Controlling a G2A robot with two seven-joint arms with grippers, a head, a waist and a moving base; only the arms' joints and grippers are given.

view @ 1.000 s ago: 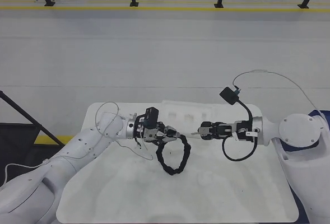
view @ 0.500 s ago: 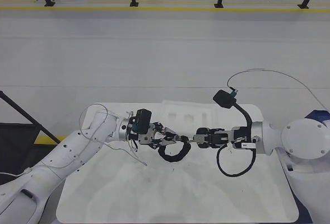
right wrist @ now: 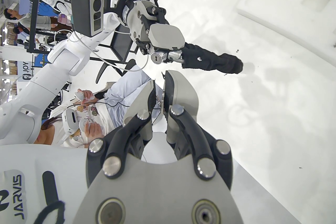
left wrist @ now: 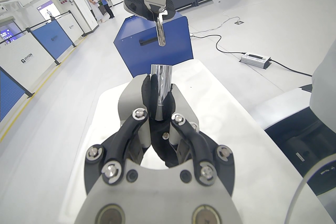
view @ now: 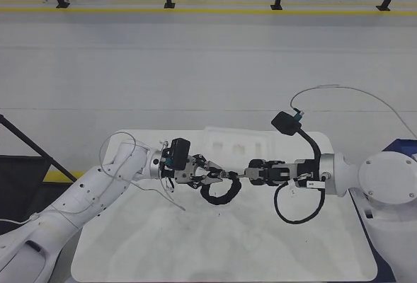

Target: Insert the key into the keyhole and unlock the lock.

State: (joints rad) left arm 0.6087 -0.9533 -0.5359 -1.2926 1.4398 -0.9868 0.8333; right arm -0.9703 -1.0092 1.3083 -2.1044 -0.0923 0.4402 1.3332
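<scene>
My right end effector (left wrist: pixel 155 8) pinches the key (left wrist: pixel 160 34). My left end effector (left wrist: pixel 157 90) clamps the lock (left wrist: pixel 161 78) above the bench (left wrist: pixel 223 114), key tip just short. I'd align the blade with the keyhole (right wrist: pixel 156 58), push straight, then twist.

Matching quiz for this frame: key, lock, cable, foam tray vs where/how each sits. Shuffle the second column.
Things
1. key
2. lock
3. cable
4. foam tray

States
A. lying at the far side of the table
B. clamped in the left hand, keyhole facing the other arm
C. black, trailing off the lock's end
D. pinched in the right hand, tip short of the keyhole

Pairs: 1-D, 2-B, 3-C, 4-A
</scene>
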